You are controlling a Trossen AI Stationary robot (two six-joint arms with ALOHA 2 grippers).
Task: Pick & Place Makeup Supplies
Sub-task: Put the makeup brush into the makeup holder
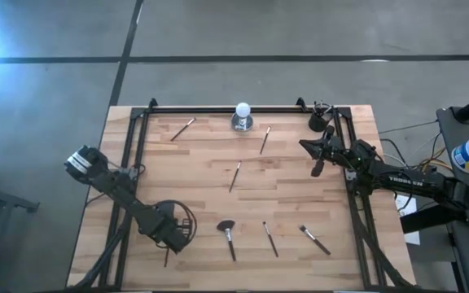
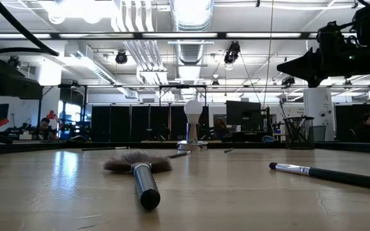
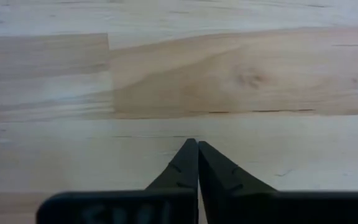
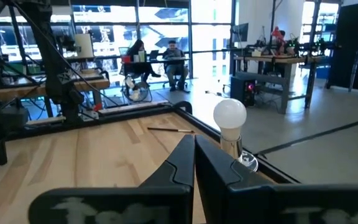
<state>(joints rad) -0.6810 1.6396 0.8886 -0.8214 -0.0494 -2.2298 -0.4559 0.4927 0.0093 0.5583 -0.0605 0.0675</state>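
Observation:
Several slim makeup brushes lie flat on the wooden table. A fan-headed brush (image 1: 227, 236) (image 2: 138, 168) and two dark-handled ones (image 1: 270, 239) (image 1: 314, 240) lie near the near edge. Another brush (image 1: 235, 176) lies mid-table, and two more (image 1: 265, 139) (image 1: 182, 129) lie toward the far edge. My left gripper (image 1: 168, 249) (image 3: 197, 144) is shut on a slim dark brush handle. It points down at bare wood near the near-left corner, left of the fan brush. My right gripper (image 1: 304, 145) (image 4: 194, 138) (image 2: 281, 66) is shut and empty, held high over the far-right part of the table, pointing left.
A white ball on a silver base (image 1: 242, 116) (image 4: 230, 117) stands at the middle of the far edge. A small black cup (image 1: 317, 122) (image 2: 299, 131) stands in the far-right corner. A black rail frame (image 1: 218, 109) runs along the table's sides. People sit at desks in the room beyond.

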